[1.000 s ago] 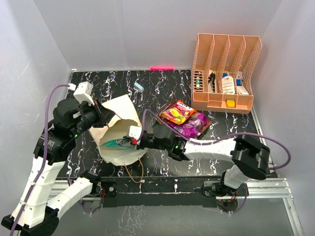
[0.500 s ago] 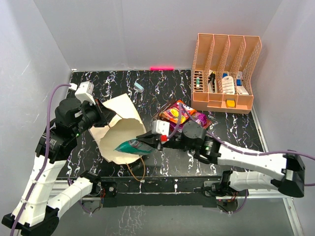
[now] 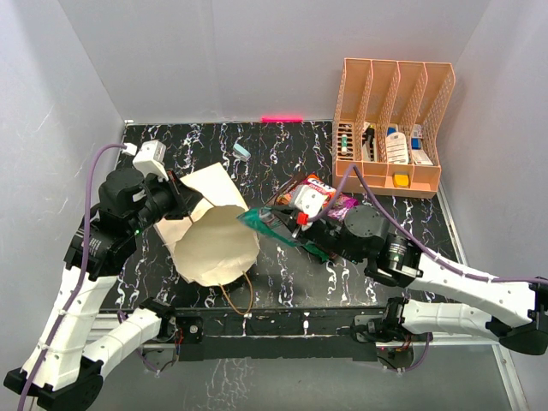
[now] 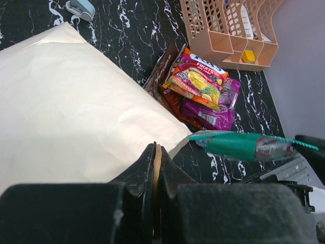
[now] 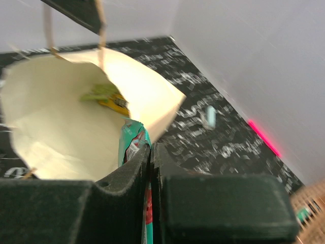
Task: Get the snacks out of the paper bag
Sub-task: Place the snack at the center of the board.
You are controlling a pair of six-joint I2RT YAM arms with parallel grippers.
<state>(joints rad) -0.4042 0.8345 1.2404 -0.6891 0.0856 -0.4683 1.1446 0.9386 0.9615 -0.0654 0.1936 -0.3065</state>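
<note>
The tan paper bag (image 3: 214,244) lies on its side with its mouth towards the arms. My left gripper (image 3: 180,199) is shut on its upper cord handle; the wrist view shows the tan cord between the jaws (image 4: 156,154). My right gripper (image 3: 291,229) is shut on a teal snack packet (image 3: 261,224) and holds it in the air just right of the bag's mouth. The packet also shows in the left wrist view (image 4: 244,145) and right wrist view (image 5: 131,140). A yellow and light green packet (image 5: 109,99) lies inside the bag (image 5: 56,127). Other packets, purple, yellow and red-brown, lie piled (image 3: 324,204) on the table.
An orange divided rack (image 3: 394,128) with small bottles and boxes stands at the back right. A small light-blue block (image 3: 241,152) lies behind the bag. A pink strip (image 3: 282,118) runs along the back edge. The bag's other cord handle (image 3: 235,301) trails near the front edge.
My right gripper has drawn the teal packet out of the bag's mouth and carried it up and to the right. My left gripper has kept its hold on the bag's cord handle.
</note>
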